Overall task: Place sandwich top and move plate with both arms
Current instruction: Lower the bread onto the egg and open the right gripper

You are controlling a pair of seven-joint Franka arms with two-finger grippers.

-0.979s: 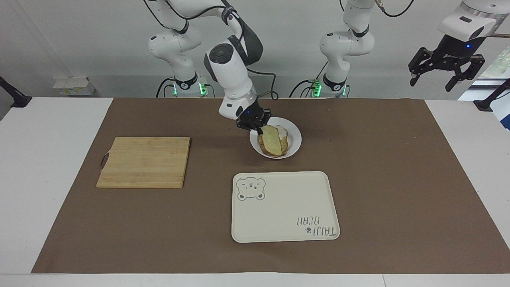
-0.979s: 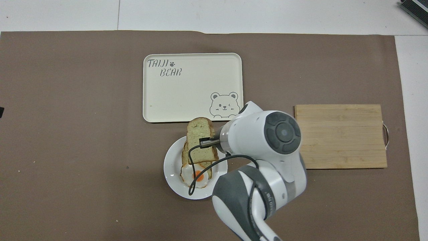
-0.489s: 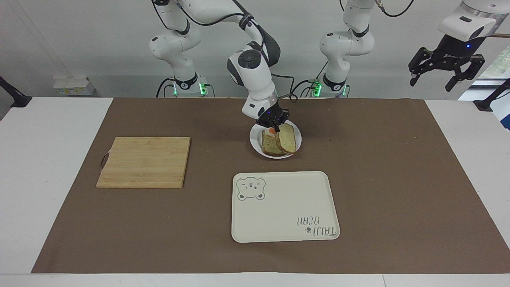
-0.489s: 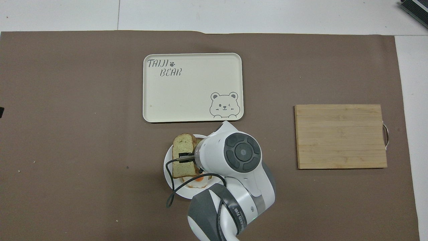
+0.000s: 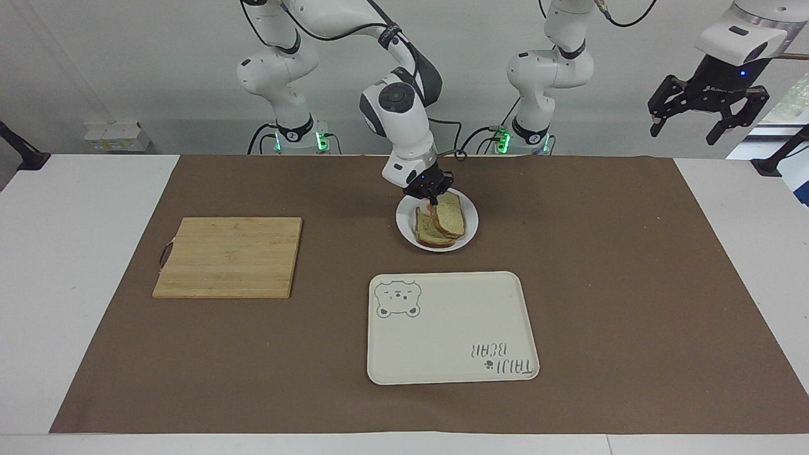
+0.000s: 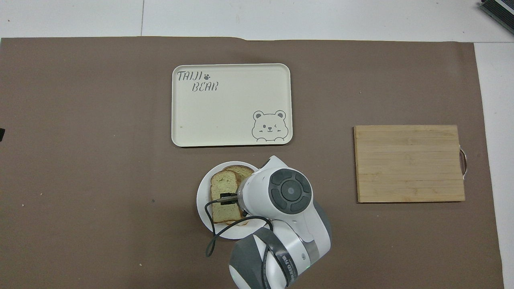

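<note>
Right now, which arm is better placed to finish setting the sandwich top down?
The right arm. The right gripper is shut on the sandwich top, over the plate. The left gripper waits open, raised past the left arm's end of the table.

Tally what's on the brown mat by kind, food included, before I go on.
Bread slices: 2, the sandwich top and the lower slice
Fried egg: 1, mostly covered
Plate: 1
Tray: 1
Cutting board: 1
Total: 6
</note>
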